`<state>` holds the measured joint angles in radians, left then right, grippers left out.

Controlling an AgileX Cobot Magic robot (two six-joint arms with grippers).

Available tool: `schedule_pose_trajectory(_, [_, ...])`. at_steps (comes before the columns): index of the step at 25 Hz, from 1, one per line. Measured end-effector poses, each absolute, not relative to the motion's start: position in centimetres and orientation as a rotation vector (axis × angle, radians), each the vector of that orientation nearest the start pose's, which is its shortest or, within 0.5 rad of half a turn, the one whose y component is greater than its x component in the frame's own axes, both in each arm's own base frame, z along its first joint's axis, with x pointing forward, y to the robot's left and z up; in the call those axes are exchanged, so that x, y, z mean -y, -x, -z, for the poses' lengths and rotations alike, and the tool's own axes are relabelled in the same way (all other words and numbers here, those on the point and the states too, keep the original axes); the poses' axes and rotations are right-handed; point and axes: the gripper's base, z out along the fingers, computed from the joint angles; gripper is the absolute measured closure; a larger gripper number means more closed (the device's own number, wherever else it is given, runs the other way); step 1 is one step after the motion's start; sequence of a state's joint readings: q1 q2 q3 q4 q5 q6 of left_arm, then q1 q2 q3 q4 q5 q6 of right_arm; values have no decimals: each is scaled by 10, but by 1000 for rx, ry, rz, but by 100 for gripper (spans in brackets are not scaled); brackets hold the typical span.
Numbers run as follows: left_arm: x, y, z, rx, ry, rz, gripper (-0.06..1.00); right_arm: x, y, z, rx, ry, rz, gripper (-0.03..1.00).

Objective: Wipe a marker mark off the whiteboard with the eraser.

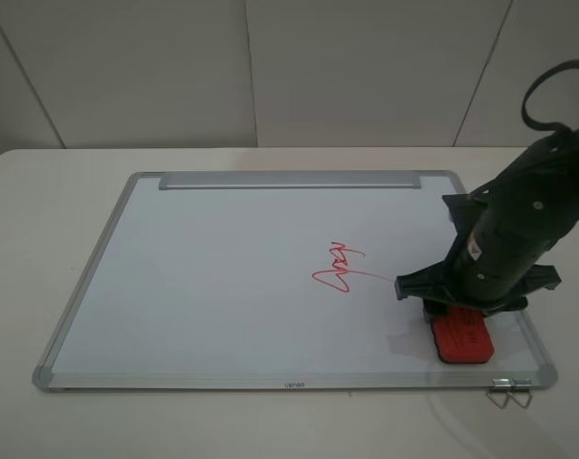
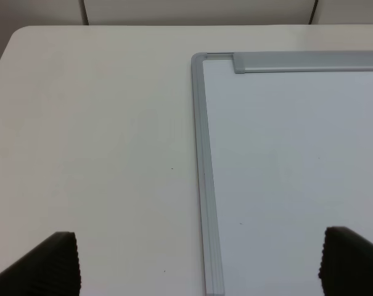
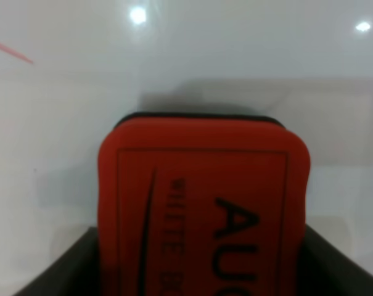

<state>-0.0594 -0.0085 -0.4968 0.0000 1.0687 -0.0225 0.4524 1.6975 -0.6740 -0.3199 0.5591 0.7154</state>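
At the near right corner of the whiteboard (image 1: 203,306), a small metal clip (image 1: 511,394) is hanging off the frame. Just beyond it the eraser (image 1: 461,339) is lying red face up, its dark base down on the white surface close to the right frame. The right gripper (image 1: 459,308) is clamping the eraser's far end, jaws pressing in from either side; the wrist view is showing black lettering on the red top between the dark fingers (image 3: 57,271).

Farther in and to the left, the marker mark (image 1: 335,270) is sitting near the board's middle, apart from the eraser; a thin faint red line is trailing from it toward the gripper.

The left gripper (image 2: 201,265) is hovering well back from the board's left frame with its fingers (image 2: 50,265) spread wide and gripping nothing. At the far edge the silver tray strip (image 1: 289,181) is running along the frame; the pale table (image 1: 40,210) is stretching beyond it.
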Motion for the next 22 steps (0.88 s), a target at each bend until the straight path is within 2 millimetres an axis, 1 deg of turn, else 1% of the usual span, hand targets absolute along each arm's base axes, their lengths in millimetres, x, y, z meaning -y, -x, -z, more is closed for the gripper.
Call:
schedule_pose_trajectory(4, [0, 6, -276, -2047, -38, 51, 17, -96, -231, -120, -2969, 6, 153, 46])
schedule_pose_trajectory(8, [0, 6, -276, -2047, -38, 51, 17, -96, -232, -120, -2966, 9, 150, 36])
schedule_pose_trajectory(13, [0, 6, -276, -2047, -38, 51, 17, -95, -231, -124, -2954, 36, 151, 32])
schedule_pose_trajectory(16, [0, 6, -276, -2047, -38, 51, 17, -95, -230, -140, -2911, 102, 126, 24])
schedule_pose_trajectory(18, [0, 6, -276, -2047, -38, 51, 17, -94, -227, -157, -2861, 130, 90, 18])
schedule_pose_trajectory(22, [0, 6, -276, -2047, -38, 51, 17, -90, -216, -193, -2758, 118, -2, 15])
